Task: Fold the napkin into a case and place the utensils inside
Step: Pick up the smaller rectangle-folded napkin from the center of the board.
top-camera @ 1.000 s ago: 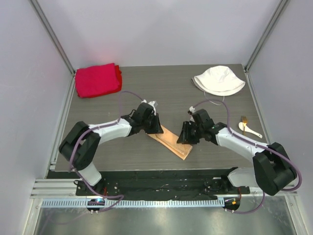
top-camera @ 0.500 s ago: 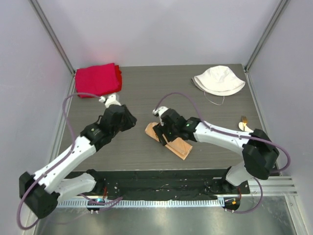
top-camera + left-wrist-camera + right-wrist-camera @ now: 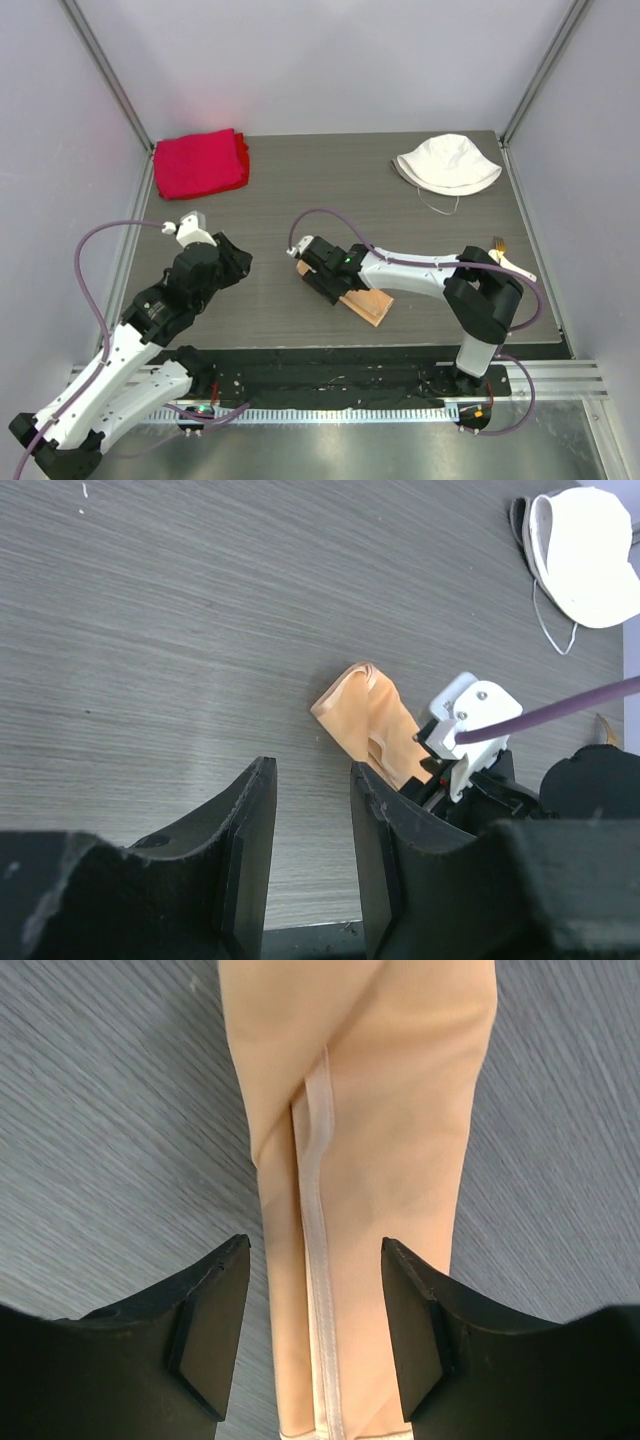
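Top external view first: picks out the case point(image 3: 368, 300), a narrow flat fold of shiny peach-tan satin, lying slantwise on the dark wood-grain table point(image 3: 300, 190), nearer the front edge than the back. Finds the right gripper point(image 3: 322, 272) directly over the case's far-left end, hiding that end from above. Catches the left gripper point(image 3: 238, 262) off to the left, raised over bare table and well apart from the cloth.

Switches to the right wrist camera – looks straight down the length of the case, with a pale hem strip running along its middle. Shows both black fingers point(image 3: 215, 1310) spread wide, one on each side of that hem, with satin filling the gap between them. Cannot tell whether the tips actually touch the fabric. Sees no pinch on it.

Over to the left wrist camera: shows its own jaws parted by a slim gap, with nothing but table grain between them. Frames the rounded end of the case beyond the fingertips, with the right arm's white mount and purple cable sitting on the far part of it.

Back on top: spots the white spoon point(image 3: 518, 270) at the right edge of the table with a gold fork point(image 3: 497, 243) just beside it, both outside the case and partly behind the right arm's elbow. Notes a white bucket hat point(image 3: 448, 163) at the back right and a folded red cloth point(image 3: 200, 163) at the back left.
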